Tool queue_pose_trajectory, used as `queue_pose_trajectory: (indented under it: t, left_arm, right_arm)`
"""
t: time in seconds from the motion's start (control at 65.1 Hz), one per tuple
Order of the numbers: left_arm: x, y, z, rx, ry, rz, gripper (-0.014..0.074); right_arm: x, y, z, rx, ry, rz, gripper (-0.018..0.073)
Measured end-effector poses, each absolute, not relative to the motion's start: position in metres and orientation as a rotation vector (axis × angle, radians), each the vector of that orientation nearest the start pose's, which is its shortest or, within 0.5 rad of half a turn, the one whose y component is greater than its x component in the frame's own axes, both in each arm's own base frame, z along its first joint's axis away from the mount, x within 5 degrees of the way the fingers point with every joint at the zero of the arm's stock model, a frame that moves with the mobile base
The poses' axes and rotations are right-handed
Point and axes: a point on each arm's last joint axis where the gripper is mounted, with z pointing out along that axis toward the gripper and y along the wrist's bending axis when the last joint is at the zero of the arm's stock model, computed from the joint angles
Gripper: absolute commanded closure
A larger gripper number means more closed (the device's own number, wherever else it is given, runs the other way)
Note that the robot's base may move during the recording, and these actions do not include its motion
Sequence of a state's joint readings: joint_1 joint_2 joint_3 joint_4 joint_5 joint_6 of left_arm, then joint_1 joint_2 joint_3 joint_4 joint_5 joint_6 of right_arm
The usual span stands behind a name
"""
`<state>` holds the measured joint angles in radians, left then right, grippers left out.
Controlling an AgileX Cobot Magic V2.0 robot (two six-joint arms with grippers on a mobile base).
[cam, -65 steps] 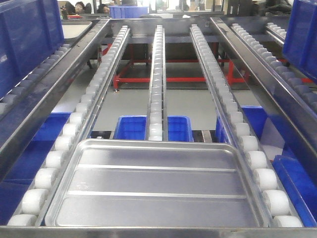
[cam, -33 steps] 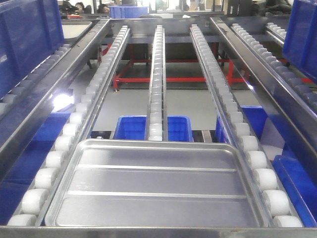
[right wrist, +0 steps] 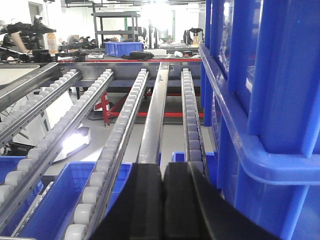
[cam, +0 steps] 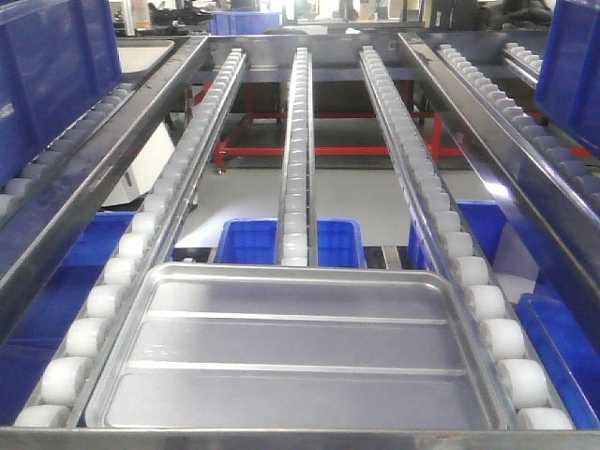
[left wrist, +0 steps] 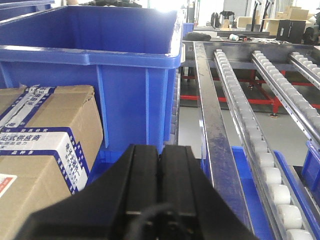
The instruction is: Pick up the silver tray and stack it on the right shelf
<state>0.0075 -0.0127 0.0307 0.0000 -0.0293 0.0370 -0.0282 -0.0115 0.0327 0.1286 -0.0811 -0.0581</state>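
Note:
The silver tray [cam: 295,347], shiny with two long ridges, lies flat at the near end of the middle lane [cam: 295,141]. It rests across the lane's white roller rails, just behind the steel front bar [cam: 300,439]. Neither gripper shows in the front view. In the left wrist view my left gripper [left wrist: 160,150] is shut with nothing in it, pointing at a blue bin [left wrist: 100,50]. In the right wrist view my right gripper [right wrist: 163,167] is shut and empty, above a steel rail [right wrist: 152,130]. The tray is in neither wrist view.
A cardboard box [left wrist: 45,145] sits left of the left gripper. Stacked blue bins [right wrist: 265,75] stand close on the right gripper's right. Blue bins [cam: 248,239] lie on the level below, and tall blue bins [cam: 47,66] [cam: 572,56] flank the lane. A red frame [cam: 347,150] stands behind.
The tray and the rack have not moved. The bright glare on the floor at the left is gone, and a white object now shows there under the rail.

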Motion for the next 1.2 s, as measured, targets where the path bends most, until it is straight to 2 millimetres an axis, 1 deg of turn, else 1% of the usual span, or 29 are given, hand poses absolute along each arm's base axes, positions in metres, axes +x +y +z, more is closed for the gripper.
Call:
queue_pose_trajectory:
  t: [0.215, 0.307, 0.4, 0.461, 0.599, 0.753, 0.815, 0.968, 1.076, 1.199]
  left_arm:
    - [0.056, 0.001, 0.21, 0.001, 1.43, 0.017, 0.0687]
    - [0.056, 0.0, 0.209, 0.001, 1.498, 0.013, 0.0687]
    - [0.053, 0.0, 0.218, 0.004, 1.547, 0.011, 0.0687]
    - [0.051, 0.0, 0.226, 0.003, 1.577, 0.006, 0.0687]
    - [0.057, -0.002, 0.23, -0.022, 1.751, -0.046, 0.0687]
    - [0.07, -0.005, 0.236, -0.039, 1.986, -0.1, 0.0687]
    - [0.075, -0.006, 0.239, 0.008, 2.077, -0.092, 0.0687]
    - [0.093, -0.011, 0.249, 0.222, 2.254, -0.057, 0.0687]
    - [0.103, -0.018, 0.253, 0.273, 2.363, -0.13, 0.0687]
    - [0.114, -0.029, 0.251, 0.24, 2.441, -0.284, 0.0687]
  right_arm:
    - [0.056, -0.002, 0.208, 0.078, 1.441, 0.029, 0.0506]
    - [0.057, -0.002, 0.205, 0.076, 1.475, 0.032, 0.0506]
    - [0.056, -0.001, 0.203, 0.07, 1.544, 0.039, 0.0506]
    - [0.055, 0.0, 0.206, 0.065, 1.588, 0.045, 0.0506]
    - [0.056, 0.002, 0.215, 0.055, 1.723, 0.058, 0.0506]
    - [0.068, 0.003, 0.224, 0.05, 1.945, 0.072, 0.0506]
    - [0.074, 0.003, 0.229, 0.049, 2.021, 0.077, 0.0506]
    - [0.094, 0.004, 0.236, 0.05, 2.212, 0.088, 0.0506]
    - [0.108, 0.003, 0.238, 0.054, 2.292, 0.091, 0.0506]
    - [0.117, 0.003, 0.235, 0.059, 2.346, 0.095, 0.0506]
